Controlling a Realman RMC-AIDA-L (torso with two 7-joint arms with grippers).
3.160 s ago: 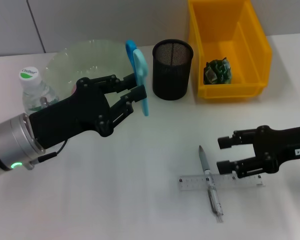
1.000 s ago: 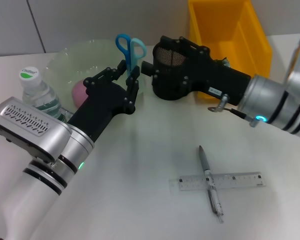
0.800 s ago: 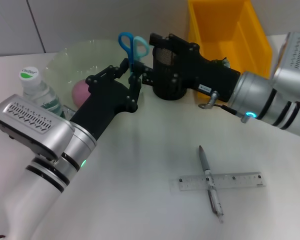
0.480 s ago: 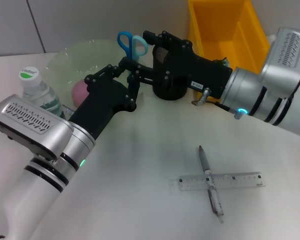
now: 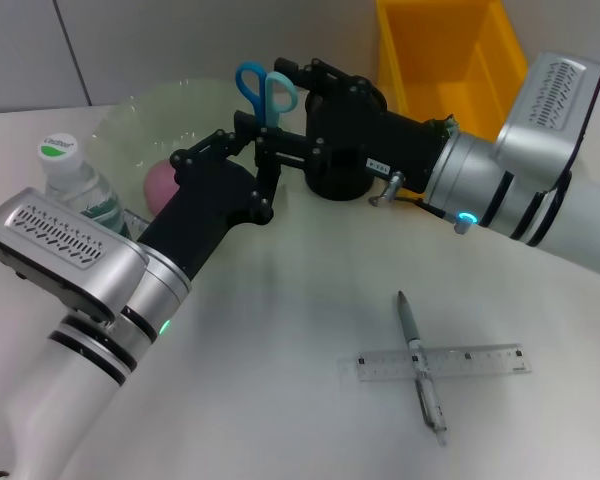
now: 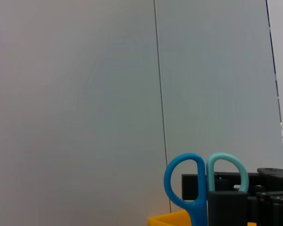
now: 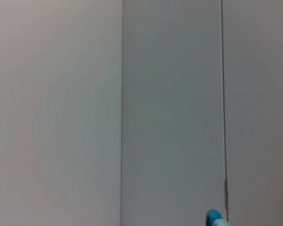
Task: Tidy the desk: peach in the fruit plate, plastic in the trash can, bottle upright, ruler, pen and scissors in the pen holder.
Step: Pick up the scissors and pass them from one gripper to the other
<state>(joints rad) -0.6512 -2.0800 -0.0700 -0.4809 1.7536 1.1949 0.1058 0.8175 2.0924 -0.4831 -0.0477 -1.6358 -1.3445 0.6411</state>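
Note:
My left gripper (image 5: 259,140) is shut on the blades of the scissors (image 5: 265,90) and holds them upright, blue loops on top, between the fruit plate (image 5: 130,115) and the pen holder (image 5: 342,186). In the left wrist view the scissors (image 6: 205,183) show against the wall. My right gripper (image 5: 277,105) reaches in from the right, open, with a finger on either side of the loops. The peach (image 5: 160,185) lies in the fruit plate. The bottle (image 5: 65,172) stands upright at the left. The pen (image 5: 417,360) lies across the ruler (image 5: 480,362) on the desk (image 5: 280,380). The plastic is hidden.
The yellow trash can (image 5: 450,50) stands at the back right, partly behind my right arm, which also covers most of the black mesh pen holder. A grey wall runs behind the desk.
My right gripper has come in from the right and closed the distance to the scissors; its fingers now flank the loops. The left gripper and scissors have moved across and down.

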